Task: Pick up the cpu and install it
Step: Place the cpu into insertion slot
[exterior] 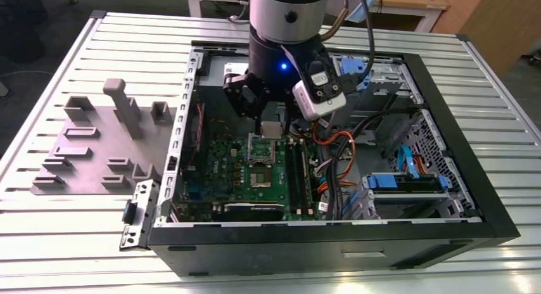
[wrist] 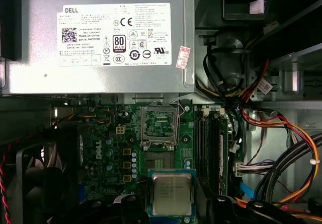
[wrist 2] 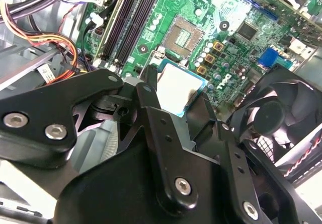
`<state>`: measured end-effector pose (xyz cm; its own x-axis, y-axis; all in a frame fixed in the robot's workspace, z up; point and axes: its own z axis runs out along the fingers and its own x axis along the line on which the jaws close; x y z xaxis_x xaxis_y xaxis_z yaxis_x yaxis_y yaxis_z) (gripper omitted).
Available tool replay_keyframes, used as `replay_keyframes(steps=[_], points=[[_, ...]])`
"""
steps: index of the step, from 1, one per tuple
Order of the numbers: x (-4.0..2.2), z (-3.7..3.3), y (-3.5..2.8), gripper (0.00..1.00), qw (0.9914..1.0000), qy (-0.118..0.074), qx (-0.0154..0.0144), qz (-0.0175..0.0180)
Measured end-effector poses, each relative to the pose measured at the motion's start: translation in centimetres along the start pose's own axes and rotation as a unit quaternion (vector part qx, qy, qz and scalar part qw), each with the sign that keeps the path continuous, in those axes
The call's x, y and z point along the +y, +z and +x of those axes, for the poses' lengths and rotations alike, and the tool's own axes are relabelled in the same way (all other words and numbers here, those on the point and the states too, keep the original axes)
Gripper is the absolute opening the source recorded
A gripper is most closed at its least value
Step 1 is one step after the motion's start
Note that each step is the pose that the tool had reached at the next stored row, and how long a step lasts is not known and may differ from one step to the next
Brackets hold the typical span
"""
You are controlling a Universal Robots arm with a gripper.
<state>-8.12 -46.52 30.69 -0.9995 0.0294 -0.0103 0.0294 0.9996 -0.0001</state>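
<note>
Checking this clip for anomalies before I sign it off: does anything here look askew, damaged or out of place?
Nothing stands out. The hand grips the cpu above the green board, near the open, empty socket. Cables lie loose inside the computer case; no damage shows.

We see arm (exterior: 287, 21) hanging from 12 o'clock edge of exterior view, silver-and-black wrist (exterior: 275, 56) pointing straight down. Blue light (exterior: 283, 66) glows on wrist. White camera block (exterior: 320, 91) sits at wrist's 4 o'clock. Gripper (exterior: 270, 130) sits under wrist, near centre of view. In both wrist views we note black fingers (wrist 2: 149, 95) clamped on opposite edges of cpu (wrist 2: 177, 85).
</note>
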Motion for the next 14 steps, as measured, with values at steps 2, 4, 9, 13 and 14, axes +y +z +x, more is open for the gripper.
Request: replay_keyframes(steps=[2, 4, 9, 13, 14], points=[[-0.02, 0.0, 0.12, 0.47, 1.0, 0.0, 0.0, 0.0], [-0.04, 0.0, 0.24, 0.47, 1.0, 0.0, 0.0, 0.0], [-0.09, 0.0, 0.59, 0.47, 1.0, 0.0, 0.0, 0.0], [-0.15, 0.0, 0.87, 0.47, 1.0, 0.0, 0.0, 0.0], [-0.17, 0.0, 0.95, 0.47, 1.0, 0.0, 0.0, 0.0]])
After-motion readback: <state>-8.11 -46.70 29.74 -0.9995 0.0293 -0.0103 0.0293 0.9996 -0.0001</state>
